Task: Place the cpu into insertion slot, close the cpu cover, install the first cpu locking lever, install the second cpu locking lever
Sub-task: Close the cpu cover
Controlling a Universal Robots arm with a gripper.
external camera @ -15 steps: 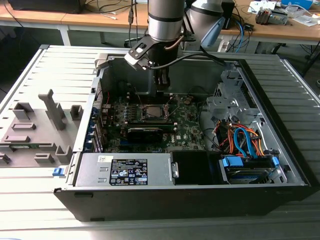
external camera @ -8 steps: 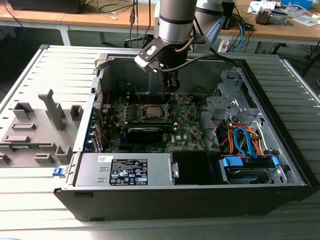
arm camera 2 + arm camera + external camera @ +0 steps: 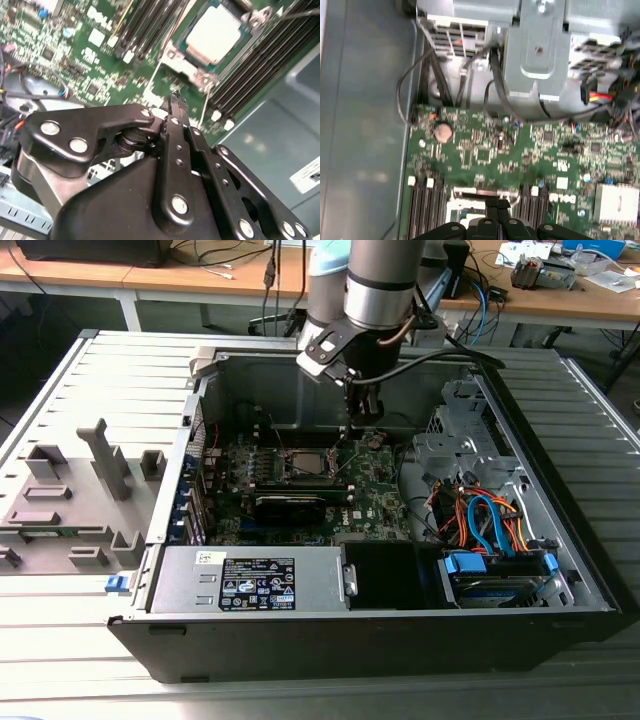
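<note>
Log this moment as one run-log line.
gripper: shut, empty | location: over motherboard, beside insertion slot | cpu: seated in insertion slot

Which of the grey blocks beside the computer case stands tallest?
The narrow upright post; the blocks around it are all low and squat.

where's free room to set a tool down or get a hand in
Bare table runs in front of the case and along the exterior view's right of it. Inside, a dark empty bay sits between the power supply and the drive. Crowded: the cables, and around the gripper over the circuit board.
</note>
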